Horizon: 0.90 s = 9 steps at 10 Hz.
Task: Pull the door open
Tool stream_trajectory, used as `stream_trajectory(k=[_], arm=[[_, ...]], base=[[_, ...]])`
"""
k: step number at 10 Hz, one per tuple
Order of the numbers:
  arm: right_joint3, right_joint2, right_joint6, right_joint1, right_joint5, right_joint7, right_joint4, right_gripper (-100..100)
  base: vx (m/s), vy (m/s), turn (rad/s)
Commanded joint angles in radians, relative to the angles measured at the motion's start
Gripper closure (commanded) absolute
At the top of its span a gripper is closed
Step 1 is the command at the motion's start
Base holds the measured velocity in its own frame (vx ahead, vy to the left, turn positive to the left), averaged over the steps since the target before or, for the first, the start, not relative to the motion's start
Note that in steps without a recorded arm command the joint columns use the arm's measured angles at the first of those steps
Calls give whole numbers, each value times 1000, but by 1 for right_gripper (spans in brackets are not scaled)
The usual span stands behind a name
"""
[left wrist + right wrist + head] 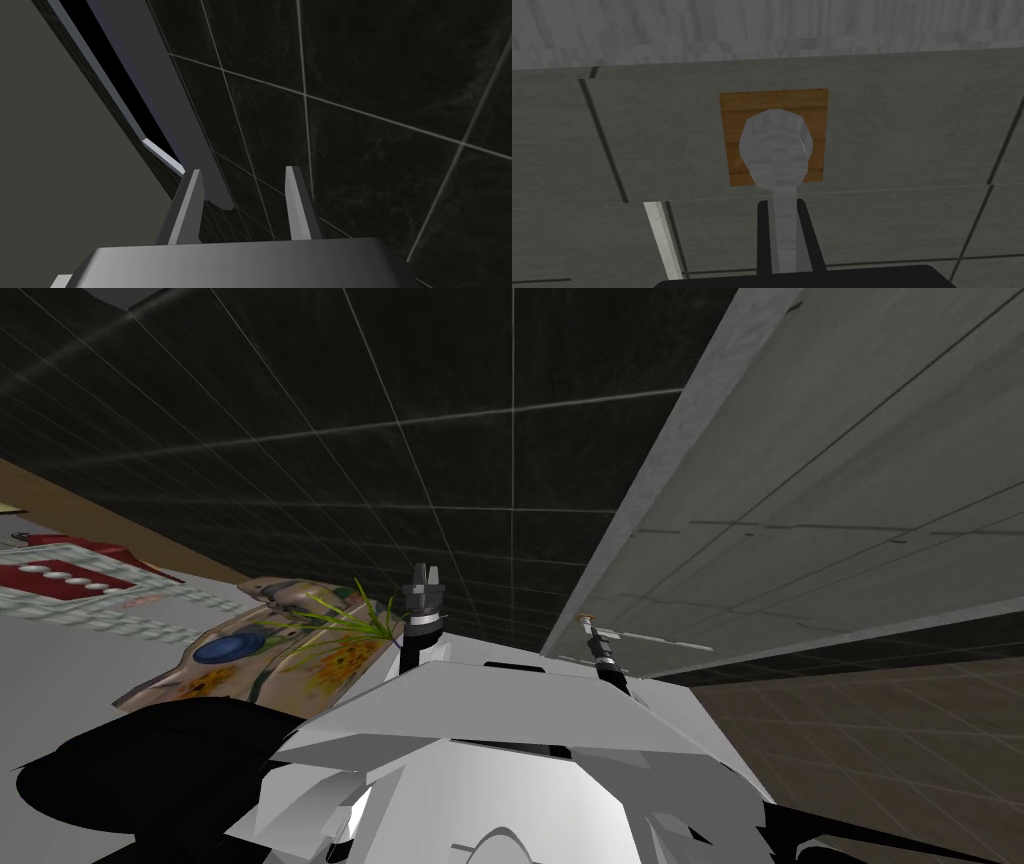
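The grey panelled door (850,488) stands at my right, its edge running toward me. Its grey lever handle (776,145) sits on a square brown plate (737,110) against the door (912,140). My right gripper (782,204) is shut on the lever's shaft, one dark finger pressing each side. In the head view that right gripper (598,638) meets the thin handle (660,640) at the door's face. My left gripper (425,573) is raised in front of my chest, away from the door. Its fingers (295,200) stand open with nothing between them.
A dark tiled wall (400,438) fills the space ahead, edged by the grey door frame (680,438). At my left lie a painted floral object with green blades (270,648) and a red and white rug (60,578). Brown tiled floor (880,738) lies at the right.
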Motion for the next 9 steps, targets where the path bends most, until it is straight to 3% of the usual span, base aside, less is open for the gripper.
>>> stream_trajectory(k=[1, 4, 9], arm=[[0, 0, -1, 0, 0, 0, 0, 100], [0, 0, -1, 0, 0, 0, 0, 100], [44, -46, -77, 49, 11, -52, 11, 100]], base=[[-19, 0, 6], [-3, 0, 1], [-184, -63, 159]])
